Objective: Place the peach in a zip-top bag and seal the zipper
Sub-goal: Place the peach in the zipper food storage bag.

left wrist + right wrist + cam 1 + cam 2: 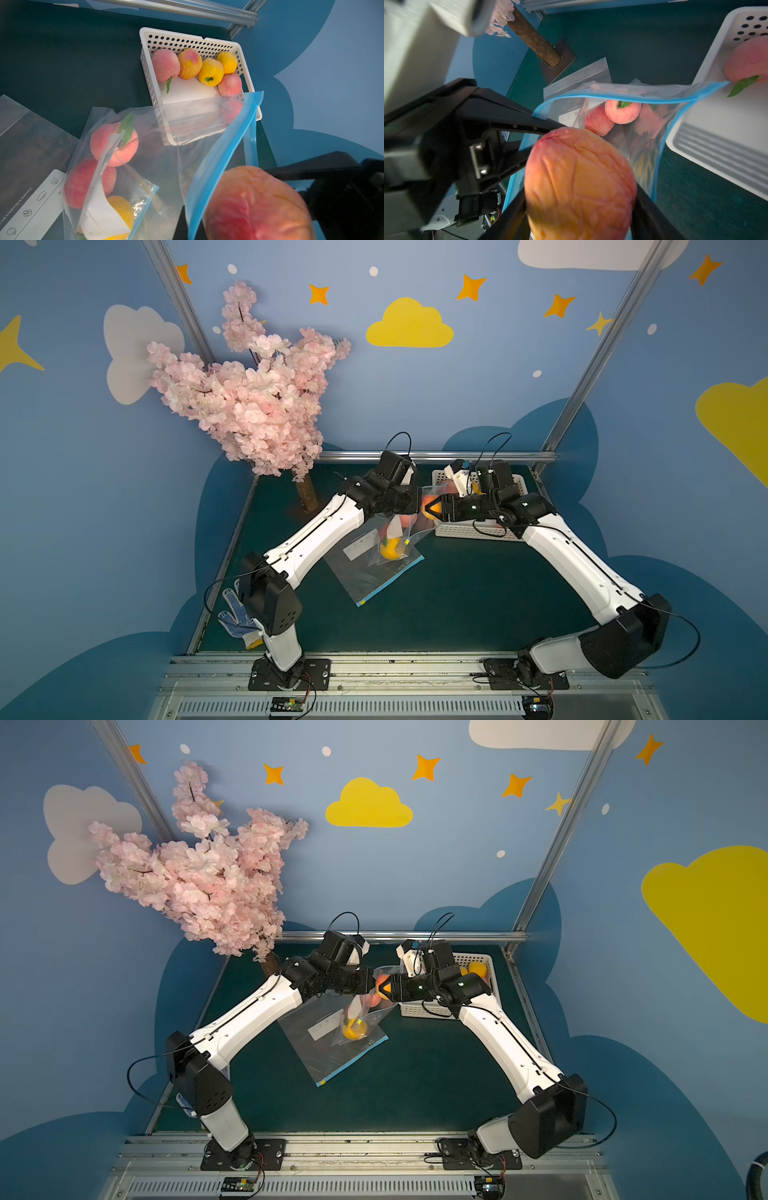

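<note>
I am gripping the peach (pixel 579 176) in my right gripper (pixel 432 508), the jaws standing partly apart with the wrinkled orange-red fruit wedged between them. I am holding it raised above the green table (pixel 478 593), right at the open mouth of the zip-top bag (pixel 650 145), with none of it past the rim as far as I can see. My left gripper (pixel 548 124) is pinching the bag's blue zipper strip (pixel 218 153) with its jaws fully closed on the plastic, lifting that side so the mouth is gaping toward the fruit. The far end of the strip is draping over the white perforated basket (pixel 187 35), where five more peaches (pixel 166 64) are lying together against one wall. Through the clear film I am seeing pink and yellow peaches already inside this same bag; it is resting on a flat empty bag (pixel 374 576) spread on the table. A pink blossom tree (pixel 249 398) is standing at the table's far left corner.
</note>
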{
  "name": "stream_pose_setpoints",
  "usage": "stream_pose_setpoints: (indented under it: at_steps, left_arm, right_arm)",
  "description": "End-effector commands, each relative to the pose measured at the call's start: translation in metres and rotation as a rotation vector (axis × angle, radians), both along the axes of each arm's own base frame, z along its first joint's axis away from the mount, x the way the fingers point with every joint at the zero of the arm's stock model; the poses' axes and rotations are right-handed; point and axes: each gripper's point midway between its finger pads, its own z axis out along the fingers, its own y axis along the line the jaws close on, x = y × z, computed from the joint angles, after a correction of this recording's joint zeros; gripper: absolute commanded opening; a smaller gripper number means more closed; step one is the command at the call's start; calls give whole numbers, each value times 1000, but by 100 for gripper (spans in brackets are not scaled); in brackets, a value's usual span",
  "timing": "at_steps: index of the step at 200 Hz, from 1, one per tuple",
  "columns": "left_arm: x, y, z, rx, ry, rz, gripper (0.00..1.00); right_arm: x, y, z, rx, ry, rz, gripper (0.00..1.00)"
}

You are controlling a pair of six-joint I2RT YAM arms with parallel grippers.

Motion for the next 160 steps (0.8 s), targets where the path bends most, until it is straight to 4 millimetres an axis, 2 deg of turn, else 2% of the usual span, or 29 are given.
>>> stream_pose_setpoints:
  at_steps: [1,35,80,104,117,136,160]
  left_arm:
    - [-5,4,10,-5,-26,-1,3]
    - [-3,8,11,13,-41,10,3]
    - [-3,21,14,49,-63,33,3]
    - [-2,28,16,65,-74,44,3]
    - [-2,33,18,76,-83,50,3]
    - [-1,40,20,93,-92,63,3]
    - [-1,45,22,97,-95,69,3]
  right_arm:
    - [5,-4,0,-38,-8,-26,66]
    - [12,-17,-4,-110,-11,-89,85]
    - [10,-36,13,-103,-55,-127,88]
    - [6,-46,38,-32,-112,-144,87]
    - [10,-60,47,-22,-149,-195,88]
    - [20,-88,49,-17,-156,-292,88]
    - [38,-123,33,-47,-130,-415,88]
